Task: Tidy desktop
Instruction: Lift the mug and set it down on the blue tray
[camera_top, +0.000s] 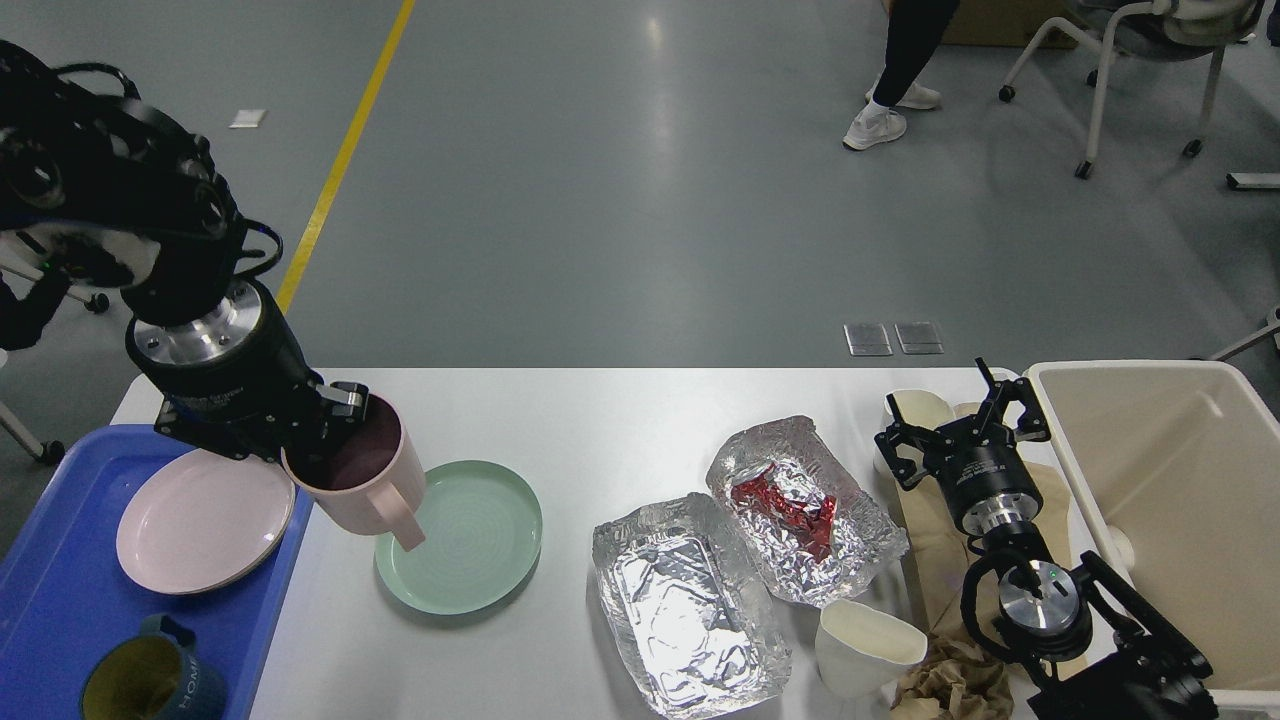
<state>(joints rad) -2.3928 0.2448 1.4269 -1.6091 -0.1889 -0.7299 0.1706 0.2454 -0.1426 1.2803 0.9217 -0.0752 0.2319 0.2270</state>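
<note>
The white desktop (620, 420) spans the view. My left gripper (335, 425) is shut on the rim of a pink mug (365, 480) and holds it raised above the left edge of a green plate (470, 545). My right gripper (960, 425) is open and empty above brown paper (925, 540), next to a white cup (915, 410). Two foil trays lie mid-desktop: an empty one (680, 605) and one (800, 505) holding crumpled red foil (790, 505). A tipped white cup (865, 645) and crumpled brown paper (950, 680) lie at the front.
A blue tray (50, 560) at the left holds a pink plate (205, 520) and a dark mug (150, 680). A cream bin (1170, 490) stands at the right edge. A person's legs (900, 60) and a chair (1140, 50) are on the floor beyond.
</note>
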